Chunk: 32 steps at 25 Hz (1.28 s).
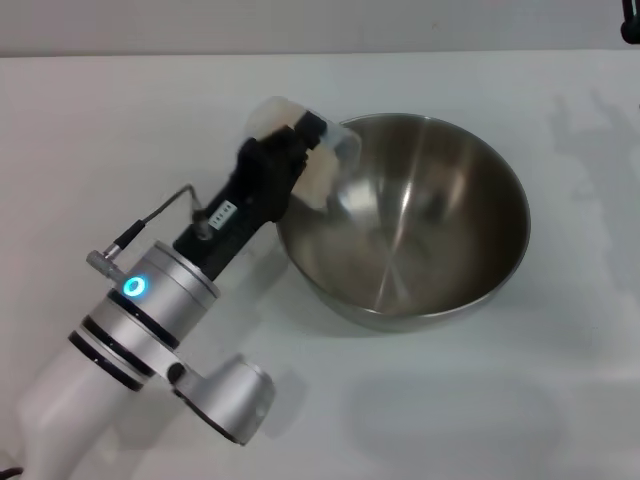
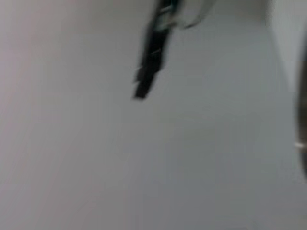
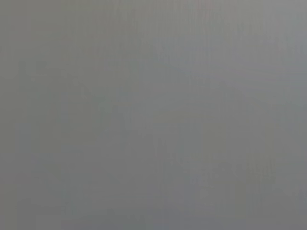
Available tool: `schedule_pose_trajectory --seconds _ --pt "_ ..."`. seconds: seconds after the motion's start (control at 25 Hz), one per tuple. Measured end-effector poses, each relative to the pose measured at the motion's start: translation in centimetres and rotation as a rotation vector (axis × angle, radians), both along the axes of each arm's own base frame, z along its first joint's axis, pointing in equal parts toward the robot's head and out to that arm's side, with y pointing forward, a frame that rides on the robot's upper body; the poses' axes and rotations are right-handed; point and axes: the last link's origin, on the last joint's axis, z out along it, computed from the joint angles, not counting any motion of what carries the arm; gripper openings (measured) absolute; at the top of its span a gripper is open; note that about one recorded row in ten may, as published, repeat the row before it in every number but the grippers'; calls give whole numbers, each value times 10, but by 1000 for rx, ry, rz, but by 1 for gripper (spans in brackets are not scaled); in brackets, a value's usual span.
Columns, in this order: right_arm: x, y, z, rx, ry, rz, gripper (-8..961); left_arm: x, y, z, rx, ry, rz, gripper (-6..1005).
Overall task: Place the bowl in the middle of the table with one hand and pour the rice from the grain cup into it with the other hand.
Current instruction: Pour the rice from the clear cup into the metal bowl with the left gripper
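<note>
The bowl [image 1: 440,250] stands on the white table [image 1: 110,130], a little right of the middle in the head view; its inside shows bare steel. My left gripper [image 1: 298,142] is shut on the grain cup [image 1: 338,148] and holds it tipped on its side over the bowl's left rim. Pale rice [image 1: 318,182] shows inside the cup. The left wrist view shows a black finger [image 2: 149,62], a bit of the clear cup [image 2: 192,14] and the bowl's edge [image 2: 303,139]. A small black part [image 1: 631,22] at the far right corner may be my right gripper.
The right wrist view shows only a plain grey surface. White tabletop runs all round the bowl, with its far edge near the top of the head view.
</note>
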Motion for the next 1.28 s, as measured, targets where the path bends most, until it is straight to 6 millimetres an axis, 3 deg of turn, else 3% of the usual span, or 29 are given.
schedule_pose_trajectory --seconds 0.04,0.16,0.24,0.52,1.08,1.28 --pt "1 0 0 -1 -4 -3 458 -1 0 -5 64 125 -39 25" --pt "1 0 0 -1 -5 -2 458 0 0 -6 90 172 -58 25" --pt "0 2 1 -1 -9 -1 458 2 -5 -11 168 295 -141 25" --pt "-1 5 1 -6 -18 1 458 6 -9 -13 247 400 -234 26" --pt "-4 7 1 -4 -21 10 458 8 -14 -13 305 449 -284 27" --pt "-4 8 1 -2 -25 9 458 14 -12 -11 240 327 -210 27"
